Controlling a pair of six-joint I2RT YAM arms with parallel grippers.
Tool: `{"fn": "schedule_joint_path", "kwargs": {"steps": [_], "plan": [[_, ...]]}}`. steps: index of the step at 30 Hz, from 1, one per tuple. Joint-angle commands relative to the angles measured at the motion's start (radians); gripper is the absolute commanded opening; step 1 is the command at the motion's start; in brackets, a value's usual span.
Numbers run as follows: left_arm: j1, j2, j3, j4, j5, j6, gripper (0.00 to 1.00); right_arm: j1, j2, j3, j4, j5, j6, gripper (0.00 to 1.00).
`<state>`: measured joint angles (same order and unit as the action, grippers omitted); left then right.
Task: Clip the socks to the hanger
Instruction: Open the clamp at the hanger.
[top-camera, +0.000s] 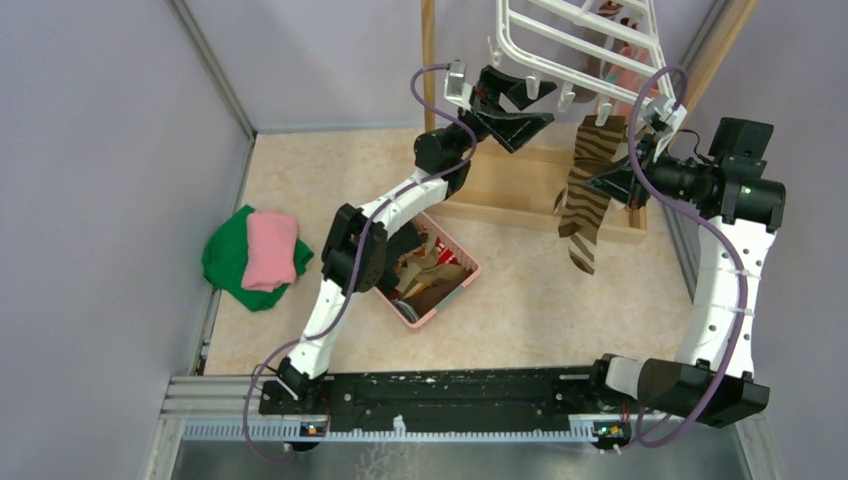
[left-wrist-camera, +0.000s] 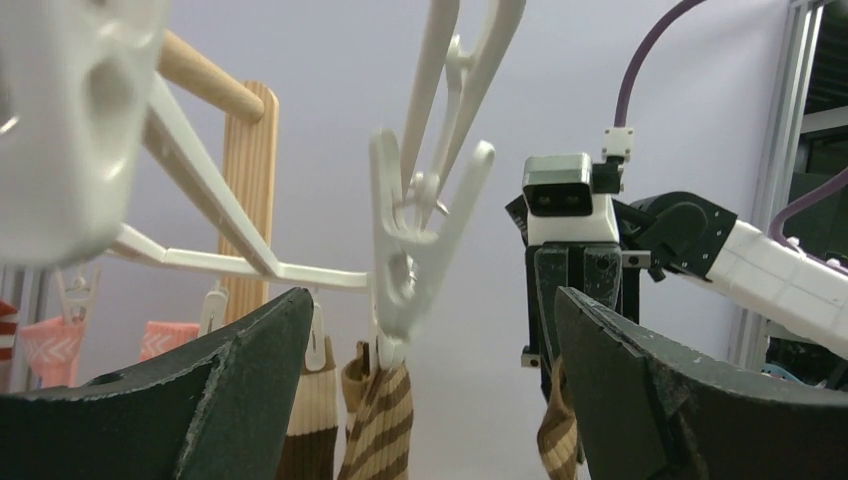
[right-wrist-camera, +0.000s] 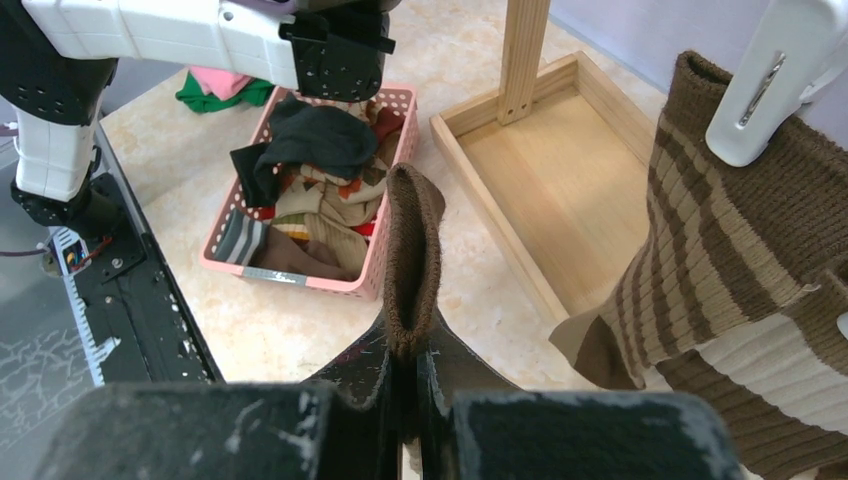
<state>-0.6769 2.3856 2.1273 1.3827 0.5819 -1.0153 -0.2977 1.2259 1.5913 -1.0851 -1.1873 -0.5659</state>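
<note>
The white hanger (top-camera: 575, 40) hangs from the wooden stand at the top. In the left wrist view one of its clips (left-wrist-camera: 405, 260) grips a brown and cream striped sock (left-wrist-camera: 380, 425). My left gripper (top-camera: 535, 112) is open and empty just under the hanger's left edge, with an empty clip between its fingers (left-wrist-camera: 250, 400). My right gripper (top-camera: 610, 185) is shut on the brown cuff (right-wrist-camera: 412, 240) of a second striped sock (top-camera: 583, 220), which hangs down from it. The clipped sock (right-wrist-camera: 740, 260) is just to its right. More socks lie in the pink basket (top-camera: 470, 270).
The wooden stand's tray base (top-camera: 520, 185) lies under the hanger, its post (left-wrist-camera: 245, 200) behind the clips. Pink socks (left-wrist-camera: 50, 345) hang further along. Folded green and pink cloths (top-camera: 255, 255) lie at the left. Grey walls enclose the table.
</note>
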Motion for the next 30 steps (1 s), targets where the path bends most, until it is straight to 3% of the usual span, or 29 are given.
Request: {"fn": "schedule_joint_path", "kwargs": {"steps": [1,30], "plan": [[-0.017,0.009,0.088,-0.037,-0.002,-0.02,0.95,-0.009,-0.025,0.035,0.017,-0.038,-0.005,0.0],[-0.054,0.02,0.219,-0.261,-0.032,0.126,0.88,-0.012,-0.028,0.047,0.026,-0.06,0.014,0.0]]}}
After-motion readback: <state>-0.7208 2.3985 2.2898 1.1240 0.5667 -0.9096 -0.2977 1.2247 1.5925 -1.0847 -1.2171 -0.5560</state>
